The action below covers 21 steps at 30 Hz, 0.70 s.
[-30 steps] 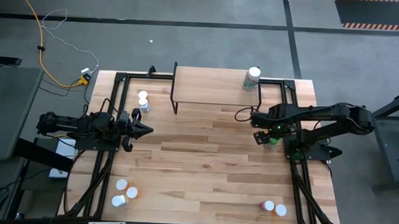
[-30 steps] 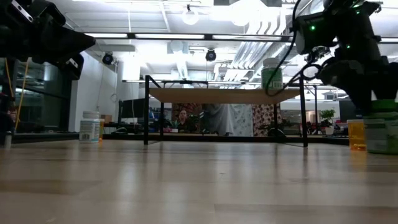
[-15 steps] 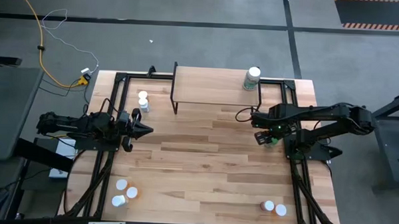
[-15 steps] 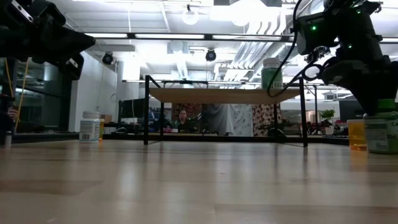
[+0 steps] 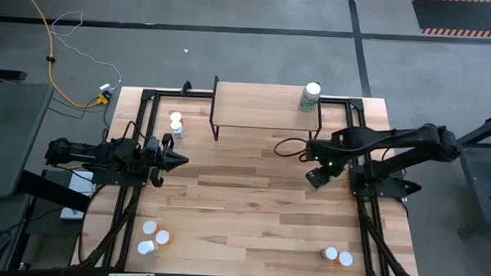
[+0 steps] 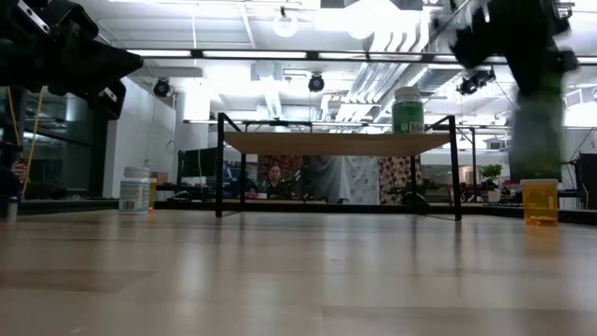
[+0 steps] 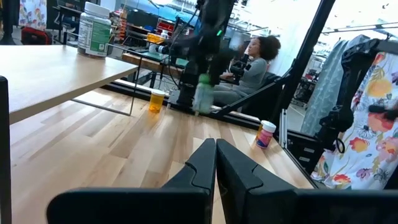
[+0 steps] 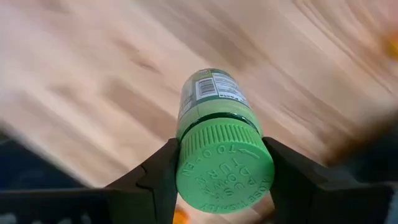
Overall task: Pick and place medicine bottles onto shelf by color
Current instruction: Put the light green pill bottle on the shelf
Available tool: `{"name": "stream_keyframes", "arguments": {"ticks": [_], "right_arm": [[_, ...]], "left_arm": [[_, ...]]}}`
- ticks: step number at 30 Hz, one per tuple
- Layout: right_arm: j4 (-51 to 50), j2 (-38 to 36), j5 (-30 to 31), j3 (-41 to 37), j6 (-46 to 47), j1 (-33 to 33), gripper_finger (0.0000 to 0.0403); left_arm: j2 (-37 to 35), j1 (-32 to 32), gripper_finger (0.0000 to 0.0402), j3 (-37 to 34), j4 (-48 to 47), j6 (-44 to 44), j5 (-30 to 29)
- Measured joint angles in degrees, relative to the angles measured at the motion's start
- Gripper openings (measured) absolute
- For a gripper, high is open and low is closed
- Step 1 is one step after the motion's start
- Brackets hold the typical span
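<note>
In the right wrist view, my right gripper [image 8: 224,171] is shut on a green medicine bottle [image 8: 211,102] with a green cap. The high view places this gripper [image 5: 316,176] over the table's right side, near the shelf. In the low view the bottle [image 6: 536,131] is blurred and hangs above an orange bottle [image 6: 541,201] standing on the table. The shelf [image 5: 263,106] stands at the far edge on black legs. A green white-capped bottle [image 5: 311,97] stands on its right end. My left gripper [image 5: 179,159] waits shut and level at the table's left. My right gripper pinches the green cap [image 8: 186,168] by its ribbed sides between the two fingers [image 8: 158,171]. The fingers come from above and point steeply down. The bottle hangs below them, a little tilted and lifted clear of the table.
A white bottle [image 5: 176,123] stands left of the shelf. Three white-capped bottles [image 5: 152,237] stand at the near left corner and two [image 5: 337,256] at the near right. Black frame rails [image 5: 139,134] run along the table's sides. A person [image 7: 252,59] sits beyond the table.
My right gripper has risen with the green bottle, which stood on the table beside the orange bottle. The bottle now hangs clear of the table. The gripper has also shifted a little toward the table's near left. My left arm has kept still.
</note>
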Motion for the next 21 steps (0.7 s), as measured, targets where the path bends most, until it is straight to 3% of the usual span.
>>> {"name": "stream_keyframes", "arguments": {"ticks": [6,15,21], "right_arm": [[-2.31,5.56,12.00,18.51,-1.75,3.83,0.0179],[-19.21,27.62,24.68,51.81,-15.52,-5.80,0.0179],[-18.43,37.54,23.34,63.58,-22.70,-14.40,0.0179]], "left_arm": [[-0.01,0.01,0.0003,0.00,0.00,0.23,0.00],[0.00,0.01,0.0003,0.00,0.01,0.22,0.00],[0.00,0.01,0.0003,0.00,0.06,0.38,-0.02]]}}
